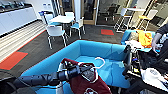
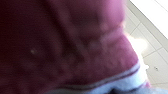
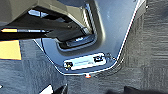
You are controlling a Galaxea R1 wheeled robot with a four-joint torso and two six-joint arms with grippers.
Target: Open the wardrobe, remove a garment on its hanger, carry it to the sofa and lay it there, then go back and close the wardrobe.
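My left arm reaches in from the left, and my left gripper (image 1: 85, 70) is shut on the thin white hanger (image 1: 100, 60). The maroon garment (image 1: 86, 85) hangs from the hanger, with a white emblem low on its front. It hangs just above the near seat of the bright blue sofa (image 1: 105, 51). In the left wrist view the garment (image 2: 62, 42) shows very close, with its striped edge along one side. The right wrist view looks down on my own grey base (image 3: 112, 32) over dark carpet.
A person's arm (image 1: 158, 37) and a dark control rig (image 1: 136, 65) stand at the right. A yellow cloth (image 1: 145, 38) lies on the sofa's far end. White chairs (image 1: 56, 31) and a table (image 1: 62, 18) stand behind the sofa, and orange floor patches (image 1: 12, 60) lie to the left.
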